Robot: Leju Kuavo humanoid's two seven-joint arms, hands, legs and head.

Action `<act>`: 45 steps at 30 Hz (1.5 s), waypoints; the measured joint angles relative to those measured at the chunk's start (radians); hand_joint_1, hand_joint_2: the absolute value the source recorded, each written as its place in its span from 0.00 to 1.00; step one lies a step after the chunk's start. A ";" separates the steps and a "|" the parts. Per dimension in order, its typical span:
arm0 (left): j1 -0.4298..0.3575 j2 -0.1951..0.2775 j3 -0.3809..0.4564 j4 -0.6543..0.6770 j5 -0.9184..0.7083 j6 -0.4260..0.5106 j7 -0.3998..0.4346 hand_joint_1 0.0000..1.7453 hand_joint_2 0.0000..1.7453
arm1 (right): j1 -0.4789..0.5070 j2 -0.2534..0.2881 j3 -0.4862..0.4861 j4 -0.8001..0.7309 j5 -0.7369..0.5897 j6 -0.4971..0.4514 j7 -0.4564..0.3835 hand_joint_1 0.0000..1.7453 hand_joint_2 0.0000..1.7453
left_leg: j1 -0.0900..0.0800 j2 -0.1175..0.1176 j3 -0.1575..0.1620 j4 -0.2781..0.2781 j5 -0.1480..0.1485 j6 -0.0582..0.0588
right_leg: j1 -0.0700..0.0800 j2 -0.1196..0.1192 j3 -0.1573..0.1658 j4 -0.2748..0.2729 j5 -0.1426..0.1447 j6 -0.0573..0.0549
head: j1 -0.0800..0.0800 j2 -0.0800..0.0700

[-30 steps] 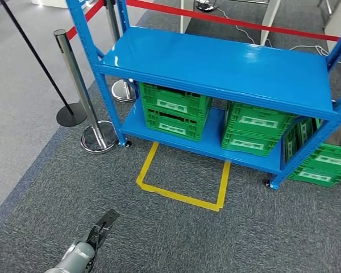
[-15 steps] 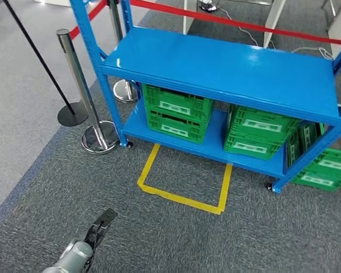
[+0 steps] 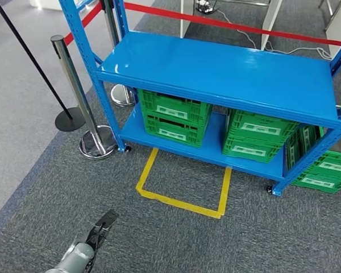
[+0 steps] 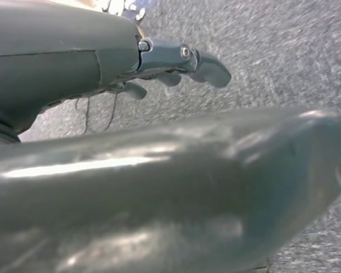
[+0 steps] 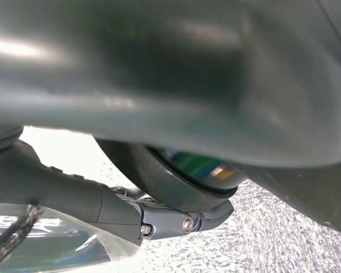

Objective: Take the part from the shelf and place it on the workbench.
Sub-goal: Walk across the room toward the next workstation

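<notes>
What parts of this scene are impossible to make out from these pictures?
- Green crates, head view: contents hidden by the blue shelf board above.
- Right robot hand, right wrist view: grasp blocked by blurred grey bulk.
- Left robot hand, head view: arm cut off by the bottom edge.

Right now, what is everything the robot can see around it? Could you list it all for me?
Shelf: one, blue metal, two levels, straight ahead; top level bare.
Crates on the lower level: two stacks, green, side by side under the top level.
Crates beside the shelf: green, on the floor at its right end, partly hidden; count unclear.
Tape outline: one, yellow, on the carpet in front of the shelf.
Barrier posts: at least two, silver, left of the shelf, with red belts.
Carpet: dark grey, underfoot.
Left hand: low over the carpet, holding nothing.
Right hand: seen close, fingers unclear.
</notes>
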State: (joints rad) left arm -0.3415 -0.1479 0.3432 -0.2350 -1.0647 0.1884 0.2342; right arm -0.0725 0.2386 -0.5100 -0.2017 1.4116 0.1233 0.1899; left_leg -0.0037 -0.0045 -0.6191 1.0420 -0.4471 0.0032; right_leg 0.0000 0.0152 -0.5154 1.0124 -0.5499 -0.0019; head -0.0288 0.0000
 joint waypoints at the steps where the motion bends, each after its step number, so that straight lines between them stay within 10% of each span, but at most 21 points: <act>1: 0.000 0.000 0.000 0.000 0.000 0.000 0.000 0.00 0.00 | 0.000 0.000 0.000 0.000 0.001 0.000 0.000 0.00 0.00 | 0.000 0.000 0.003 -0.009 -0.004 0.004 | 0.000 0.000 0.001 -0.003 -0.001 0.006 | 0.000 0.000; 4: -0.001 0.001 0.002 0.000 -0.001 0.001 0.000 0.00 0.00 | -0.001 0.000 0.000 -0.001 0.002 0.000 0.000 0.00 0.00 | 0.009 0.000 0.021 -0.030 -0.008 0.015 | 0.001 -0.002 -0.016 0.032 -0.026 0.022 | 0.002 0.000; 7: -0.003 0.000 0.005 0.000 -0.002 0.001 0.000 0.00 0.00 | -0.007 -0.001 0.000 -0.001 0.002 0.000 -0.002 0.00 0.00 | 0.010 0.001 0.036 -0.035 -0.017 0.025 | 0.001 -0.002 -0.125 0.216 -0.089 0.029 | 0.004 0.000; 9: 0.000 0.000 0.005 0.000 -0.002 0.000 0.000 0.00 0.00 | -0.013 -0.001 -0.001 -0.001 0.002 0.000 -0.002 0.00 0.00 | 0.010 0.001 0.047 -0.035 -0.027 0.026 | 0.001 -0.002 -0.172 0.272 -0.075 0.033 | 0.004 0.000; 13: 0.001 0.000 0.006 0.000 -0.002 0.000 0.000 0.00 0.00 | -0.009 -0.002 -0.001 -0.001 0.004 0.000 -0.001 0.00 0.00 | 0.009 -0.004 0.074 -0.027 -0.055 0.012 | -0.004 -0.003 -0.107 0.078 0.068 0.035 | 0.005 0.000; 19: -0.003 0.002 0.007 0.000 -0.002 0.000 0.000 0.00 0.00 | -0.007 -0.001 -0.001 0.000 0.004 0.001 -0.002 0.00 0.00 | 0.006 -0.001 0.061 0.014 -0.086 -0.014 | -0.007 0.000 -0.065 0.017 0.049 -0.002 | 0.001 0.000; 23: 0.000 0.002 0.007 0.000 -0.002 0.000 0.000 0.00 0.00 | -0.004 -0.001 -0.002 0.000 0.004 0.001 -0.001 0.00 0.00 | 0.011 0.000 -0.068 0.247 -0.158 -0.029 | -0.008 -0.002 -0.045 0.016 0.033 -0.017 | -0.002 0.000; 26: 0.001 0.003 0.007 0.000 -0.002 -0.020 0.018 0.00 0.00 | -0.002 -0.001 -0.002 0.000 0.006 0.004 -0.001 0.00 0.00 | 0.010 0.000 -0.077 0.199 -0.071 -0.020 | -0.006 0.002 -0.023 0.016 0.019 -0.015 | -0.002 0.000; 27: 0.000 0.005 0.009 0.000 -0.002 -0.040 0.035 0.00 0.25 | -0.002 -0.001 -0.002 0.000 0.007 0.006 0.000 0.00 0.00 | 0.008 0.000 -0.055 0.136 -0.029 -0.012 | -0.006 0.002 -0.017 0.015 0.013 -0.014 | -0.002 0.000; 30: -0.006 0.014 0.019 0.000 0.006 -0.124 0.105 0.00 1.00 | -0.005 0.000 -0.002 0.000 0.011 0.016 0.014 0.00 0.75 | 0.000 0.000 -0.008 0.015 0.010 0.005 | -0.002 0.002 -0.008 0.012 0.001 -0.001 | -0.001 0.000; 31: -0.006 0.017 0.024 0.000 0.013 -0.144 0.122 0.00 1.00 | -0.006 0.000 -0.002 0.000 0.011 0.016 0.023 0.00 1.00 | -0.001 0.000 -0.005 0.006 0.004 0.008 | -0.001 0.001 -0.006 0.009 0.001 0.005 | 0.000 0.000; 35: 0.010 0.030 0.038 0.000 0.071 -0.161 0.133 0.00 1.00 | -0.001 -0.004 0.013 -0.002 -0.031 -0.004 0.049 0.00 1.00 | 0.010 0.001 0.017 -0.025 -0.001 0.018 | 0.000 -0.005 -0.030 0.060 -0.038 0.028 | 0.003 0.000; 39: 0.034 0.041 0.039 -0.007 0.148 -0.162 0.110 0.00 0.00 | 0.010 -0.017 0.036 -0.003 -0.137 -0.016 0.036 0.00 1.00 | 0.010 0.003 0.024 -0.027 -0.008 0.026 | -0.003 -0.006 -0.148 0.272 -0.105 0.039 | 0.005 0.000; 43: 0.052 0.050 0.031 -0.035 0.225 -0.163 0.080 0.00 0.00 | 0.030 -0.029 0.060 -0.002 -0.247 -0.024 0.019 0.00 1.00 | 0.009 0.001 0.036 -0.022 -0.019 0.016 | -0.006 -0.010 -0.073 0.087 0.019 0.041 | 0.007 0.000; 45: 0.060 0.058 0.022 -0.048 0.265 -0.164 0.065 0.00 0.00 | 0.040 -0.034 0.075 -0.001 -0.302 -0.029 0.006 0.00 1.00 | 0.004 0.001 0.033 -0.016 -0.021 0.005 | -0.006 -0.008 -0.042 0.022 0.030 0.031 | 0.007 0.000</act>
State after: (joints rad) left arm -0.2810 -0.0902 0.3648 -0.2829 -0.7997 0.0242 0.2996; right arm -0.0322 0.2044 -0.4353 -0.2031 1.1093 0.0946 0.1962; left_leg 0.0002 -0.0036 -0.5864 1.0263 -0.4682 0.0086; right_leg -0.0062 0.0069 -0.5572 1.0340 -0.5196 0.0287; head -0.0220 0.0000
